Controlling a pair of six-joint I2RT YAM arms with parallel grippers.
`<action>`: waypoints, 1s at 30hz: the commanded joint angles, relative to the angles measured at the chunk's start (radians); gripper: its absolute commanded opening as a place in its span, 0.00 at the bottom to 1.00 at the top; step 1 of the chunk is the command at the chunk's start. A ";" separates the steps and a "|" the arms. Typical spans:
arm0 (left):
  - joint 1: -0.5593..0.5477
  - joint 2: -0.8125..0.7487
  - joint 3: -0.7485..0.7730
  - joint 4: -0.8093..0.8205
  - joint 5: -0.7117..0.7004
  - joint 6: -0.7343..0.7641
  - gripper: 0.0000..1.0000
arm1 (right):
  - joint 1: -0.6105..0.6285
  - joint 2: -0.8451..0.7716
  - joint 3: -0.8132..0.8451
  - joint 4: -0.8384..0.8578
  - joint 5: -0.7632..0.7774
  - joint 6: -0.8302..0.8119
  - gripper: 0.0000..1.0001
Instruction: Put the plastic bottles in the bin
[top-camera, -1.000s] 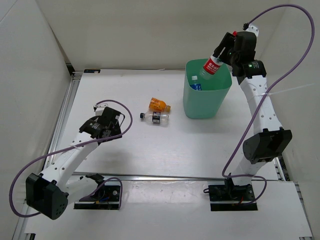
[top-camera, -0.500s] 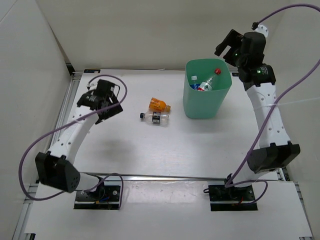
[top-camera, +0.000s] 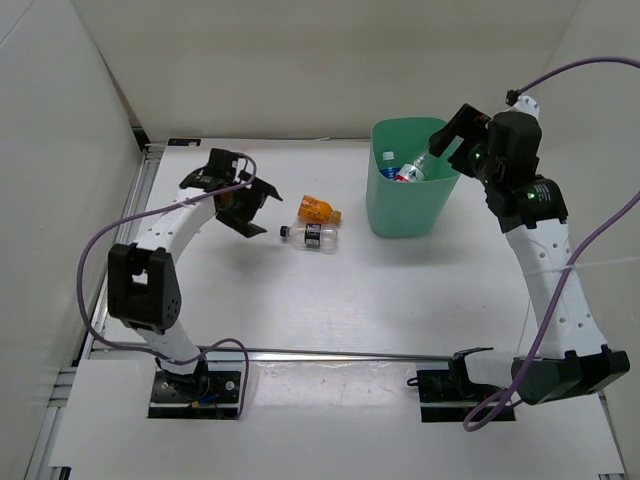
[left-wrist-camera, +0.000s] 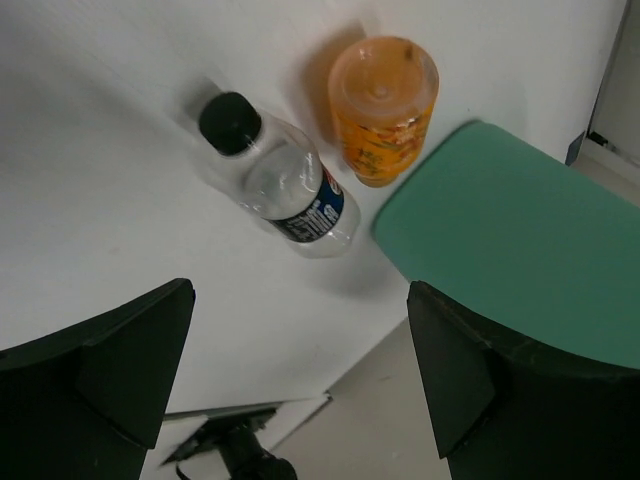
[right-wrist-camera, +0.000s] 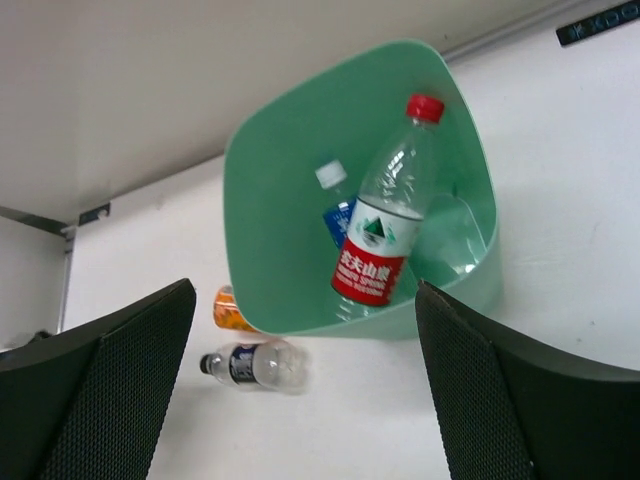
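While the right tool (right-wrist-camera: 305, 290) hangs over the 3 o'clock rim of the bin (top-camera: 405, 205), its jaws stand wide apart with nothing between them. Look down through its wrist camera: the red-label bottle (right-wrist-camera: 375, 250) is inside the bin, leaning against the wall with its red cap up near the rim. Tucked beside it, lower down, is the bottle with the blue label (right-wrist-camera: 335, 205), white cap showing. That makes two in the bin!

Out on the white surface (top-camera: 330, 300), two more lie loose. In the top view the dark-label bottle (top-camera: 312, 236) is flat on its side, black cap pointing to 9 o'clock. The stubby orange bottle (top-camera: 316, 209) sits just beside it at 12 o'clock; whether they touch I cannot tell. Both are near the bin, which stands at their 3 o'clock, upright on the surface.

And the left tool (left-wrist-camera: 298, 300)? It is at 9 o'clock from that pair, apart from both, jaws spread wide, gripping nothing. Its wrist camera frames the two bottles between the dark fingers, a green slab of bin wall behind them.
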 joint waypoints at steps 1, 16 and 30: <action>-0.063 0.049 0.092 0.057 0.074 -0.153 0.99 | -0.001 -0.047 -0.046 0.012 0.015 -0.023 0.94; -0.146 0.175 0.039 0.066 0.039 -0.232 0.99 | -0.037 -0.121 -0.117 0.003 0.045 -0.054 0.98; -0.155 0.246 0.003 0.066 0.010 -0.198 0.99 | -0.037 -0.149 -0.175 -0.007 0.097 -0.081 0.99</action>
